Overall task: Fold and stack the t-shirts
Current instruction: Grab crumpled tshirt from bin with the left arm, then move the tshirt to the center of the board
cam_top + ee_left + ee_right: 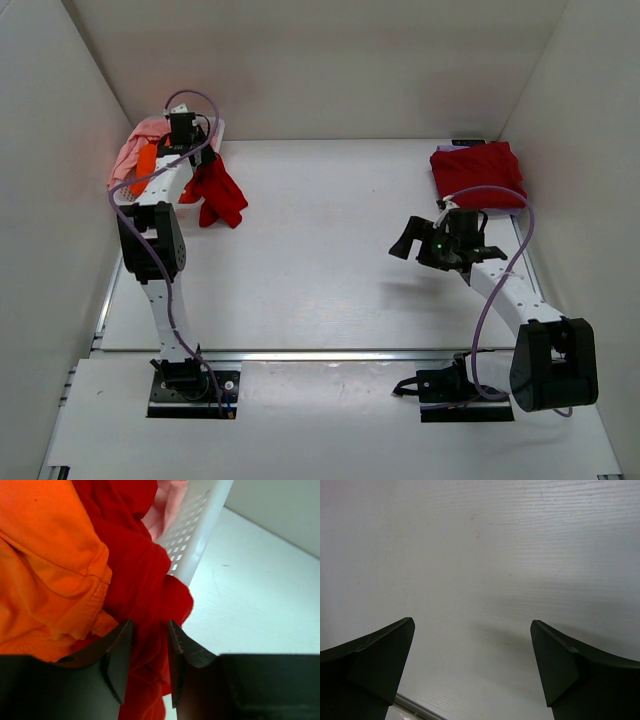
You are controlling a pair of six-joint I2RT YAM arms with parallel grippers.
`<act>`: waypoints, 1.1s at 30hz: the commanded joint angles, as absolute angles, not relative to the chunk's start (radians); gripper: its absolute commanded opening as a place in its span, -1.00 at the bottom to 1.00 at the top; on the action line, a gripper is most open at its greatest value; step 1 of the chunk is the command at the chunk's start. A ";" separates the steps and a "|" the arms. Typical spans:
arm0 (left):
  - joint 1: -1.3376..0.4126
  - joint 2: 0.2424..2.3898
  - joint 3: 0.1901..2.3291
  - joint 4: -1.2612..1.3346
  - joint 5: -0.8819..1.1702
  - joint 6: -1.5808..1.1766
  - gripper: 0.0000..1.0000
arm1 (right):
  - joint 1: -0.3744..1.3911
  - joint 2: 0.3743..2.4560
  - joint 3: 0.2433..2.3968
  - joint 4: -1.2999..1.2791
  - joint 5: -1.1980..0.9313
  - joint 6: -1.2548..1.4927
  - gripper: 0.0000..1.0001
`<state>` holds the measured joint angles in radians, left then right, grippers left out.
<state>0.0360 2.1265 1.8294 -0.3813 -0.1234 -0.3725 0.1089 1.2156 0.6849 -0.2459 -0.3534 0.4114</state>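
Observation:
A bright red t-shirt (221, 196) hangs bunched over the near side of the white mesh basket (217, 130) at the far left corner. My left gripper (197, 160) is closing on its upper part. In the left wrist view, red cloth (140, 575) fills the gap between the fingers of that gripper (150, 625). The orange t-shirt (45, 565) and the pale pink t-shirt (165, 505) lie in the basket (200, 525). A darker crimson t-shirt (478, 172) lies folded at the far right. My right gripper (420, 232) hovers open and empty over bare table (472, 630).
White walls close in the table on the left, back and right. The basket stands against the far left corner. A metal strip (300, 353) runs along the table's near edge, in front of the arm bases.

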 commanded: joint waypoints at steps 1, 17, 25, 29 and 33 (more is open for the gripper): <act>0.023 2.141 1.828 -0.408 -0.160 -0.374 -0.15 | 0.103 1.190 0.680 -0.209 -0.368 0.413 0.98; -0.158 1.881 2.290 -0.571 0.087 -0.438 -1.00 | 0.111 1.151 0.658 -0.192 -0.364 0.443 0.98; -0.173 1.580 2.045 -0.387 0.354 -0.615 -1.00 | 0.086 1.077 0.646 -0.206 -0.376 0.391 1.00; -0.167 1.488 1.968 -0.362 0.524 -0.672 -1.00 | 0.066 1.075 0.661 -0.212 -0.392 0.367 0.99; -0.233 1.413 1.860 -0.423 0.701 -0.653 -1.00 | 0.080 1.069 0.650 -0.143 -0.451 0.382 0.98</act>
<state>-0.2020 1.4063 1.9625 -0.3553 0.5350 -0.6365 0.0689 1.0870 0.6495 -0.2180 -0.4080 0.3923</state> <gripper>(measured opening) 0.027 0.992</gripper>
